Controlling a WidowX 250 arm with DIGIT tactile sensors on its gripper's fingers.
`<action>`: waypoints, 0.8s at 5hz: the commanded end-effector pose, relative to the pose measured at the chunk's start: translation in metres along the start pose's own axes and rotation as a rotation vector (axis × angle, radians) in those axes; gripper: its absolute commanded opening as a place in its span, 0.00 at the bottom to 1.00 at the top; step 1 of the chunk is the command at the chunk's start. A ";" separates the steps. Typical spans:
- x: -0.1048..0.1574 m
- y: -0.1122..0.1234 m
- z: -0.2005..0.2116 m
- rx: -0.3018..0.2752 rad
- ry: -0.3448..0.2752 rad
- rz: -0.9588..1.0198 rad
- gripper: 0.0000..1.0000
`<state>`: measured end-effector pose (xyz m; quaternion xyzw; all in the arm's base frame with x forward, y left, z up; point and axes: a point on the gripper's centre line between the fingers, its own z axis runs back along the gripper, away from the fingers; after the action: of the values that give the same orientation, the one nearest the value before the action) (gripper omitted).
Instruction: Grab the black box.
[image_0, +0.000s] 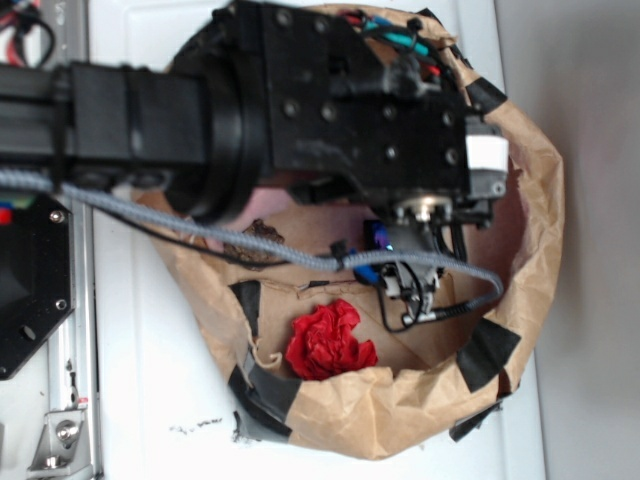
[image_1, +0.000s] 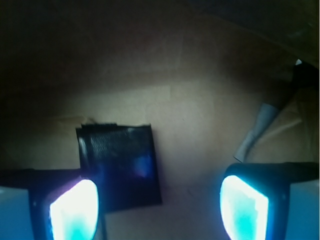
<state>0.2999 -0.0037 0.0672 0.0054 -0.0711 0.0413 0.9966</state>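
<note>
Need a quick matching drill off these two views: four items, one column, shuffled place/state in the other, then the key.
Items
1. black box
2. red crumple
3. claw
4. paper bag

Place or state
A. open, glowing pads either side of the wrist view
B. brown, rim patched with dark tape, lying on the white surface
C. flat on the bag floor, close by the left-hand pad in the wrist view
D. inside the bag near its lower rim in the exterior view

Pairs: 1-C, 2-D, 3-A, 4-B
</note>
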 end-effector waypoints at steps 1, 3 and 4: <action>-0.014 -0.023 -0.002 -0.120 -0.021 -0.057 1.00; 0.015 -0.030 -0.028 -0.074 -0.083 -0.060 1.00; 0.041 -0.020 -0.034 -0.033 -0.102 -0.009 1.00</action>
<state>0.3365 -0.0209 0.0244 -0.0065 -0.0948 0.0294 0.9950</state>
